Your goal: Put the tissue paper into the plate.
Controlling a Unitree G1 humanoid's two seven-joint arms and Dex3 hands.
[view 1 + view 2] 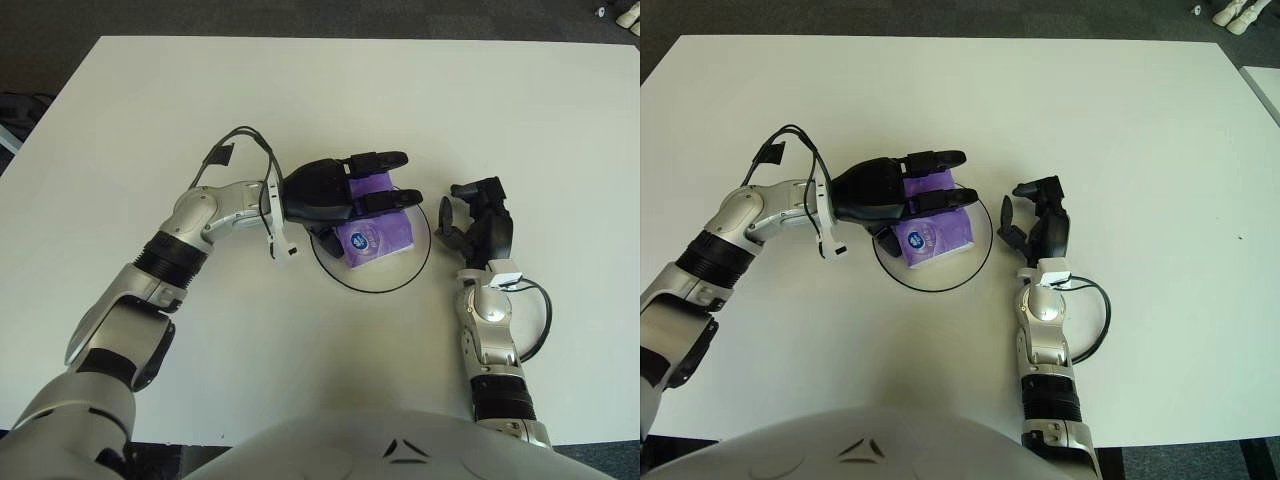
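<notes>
Tissue paper (372, 238) in plate (417, 268), left hand (340, 188) fingers around.

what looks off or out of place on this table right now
Nothing stands out. The left hand is open over the purple tissue pack, which sits tilted on the plate. The right hand shows just right of the plate, holding nothing.

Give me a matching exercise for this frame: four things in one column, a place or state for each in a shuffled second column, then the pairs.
Things:
1. left hand
2. right hand
3. tissue pack
4. plate

Places or states:
A. black-rimmed, on the white table
B. purple, on the plate, not held
C. beside the plate's right rim, holding nothing
D. fingers open over the tissue pack

Pairs: 1-D, 2-C, 3-B, 4-A
</notes>
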